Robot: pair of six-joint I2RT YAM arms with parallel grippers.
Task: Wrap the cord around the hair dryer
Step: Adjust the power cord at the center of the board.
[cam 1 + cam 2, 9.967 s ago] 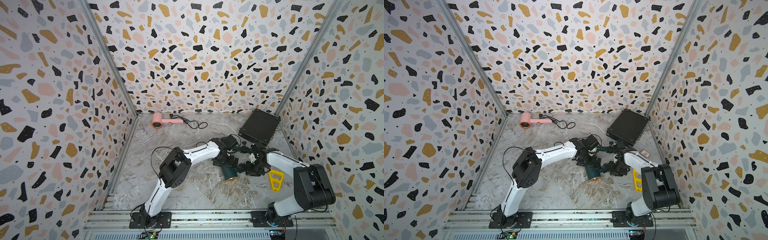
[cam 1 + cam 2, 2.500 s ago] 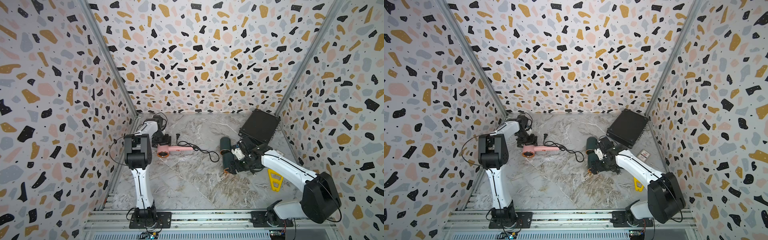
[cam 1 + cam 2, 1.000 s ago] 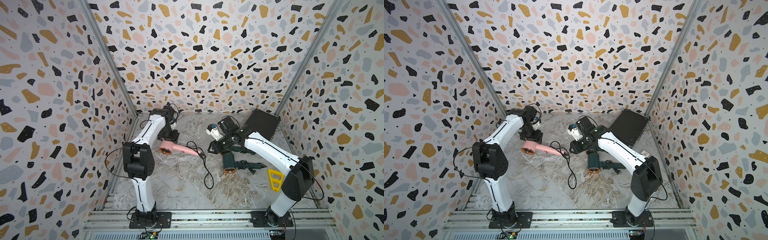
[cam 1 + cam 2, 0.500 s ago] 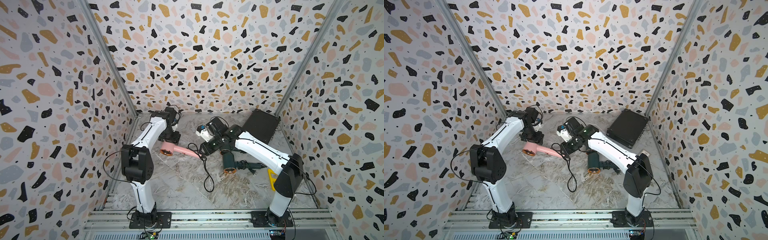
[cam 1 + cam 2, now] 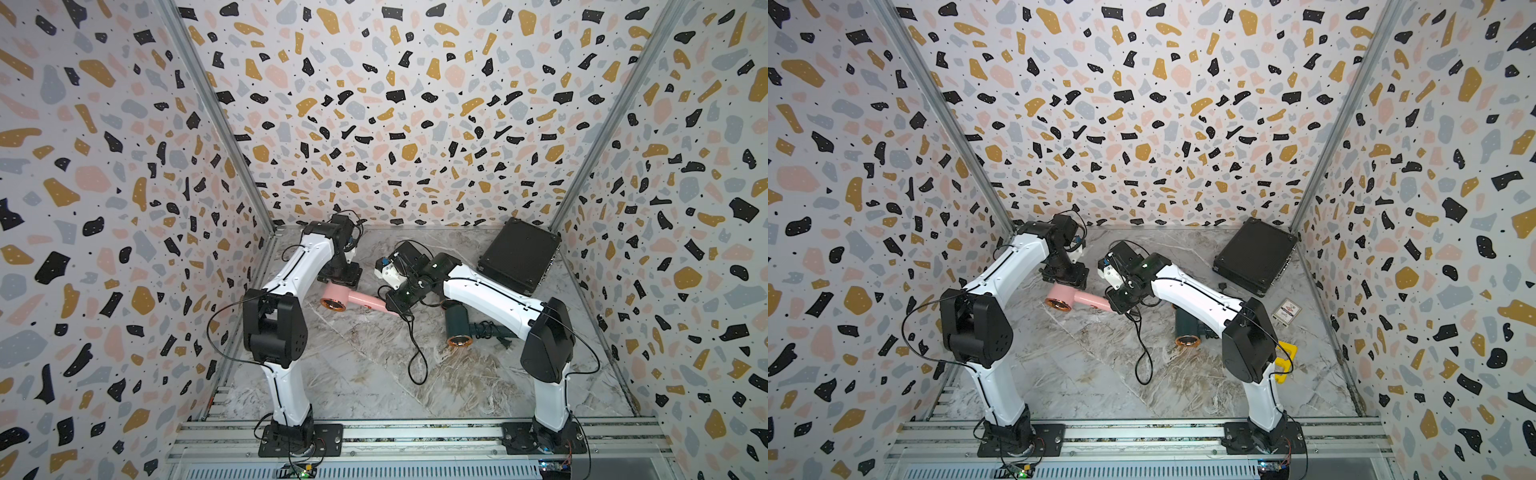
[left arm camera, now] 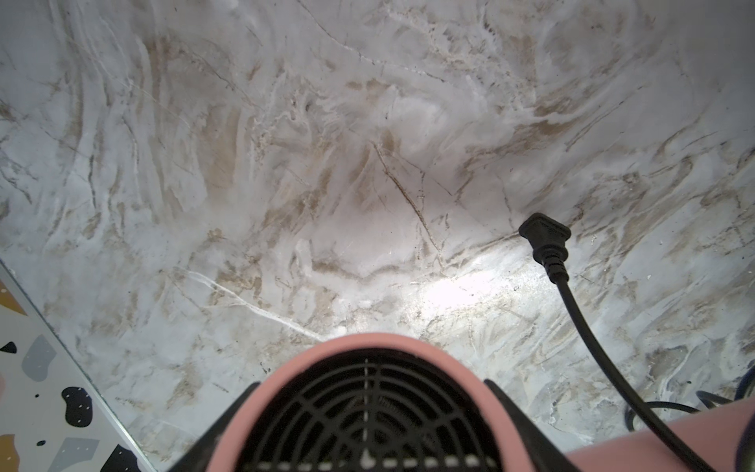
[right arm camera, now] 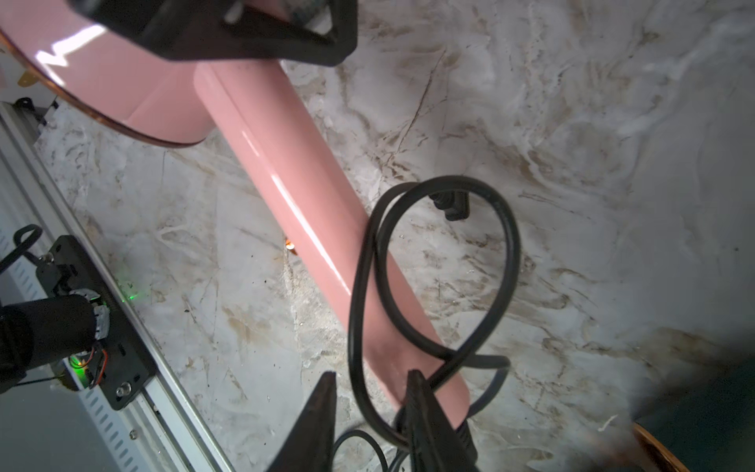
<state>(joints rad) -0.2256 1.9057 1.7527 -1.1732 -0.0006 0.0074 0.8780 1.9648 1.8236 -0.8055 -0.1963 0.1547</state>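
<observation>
My stereo head sits high above the front rail (image 5: 415, 434), tilted down toward the back wall (image 5: 415, 124). Both top views take in the whole cell from afar. My left wrist camera looks down onto the marble tabletop (image 6: 327, 163) from right behind the pink hair dryer (image 6: 367, 347). My right wrist camera hangs close over its handle and faces the front rail. Both wrist views share the dryer and its cord (image 7: 511, 245).

Around my marbled surface (image 5: 353, 374) stand three terrazzo-speckled walls (image 5: 395, 104) — a slotted metal rail (image 5: 415, 432) runs along its near edge.
</observation>
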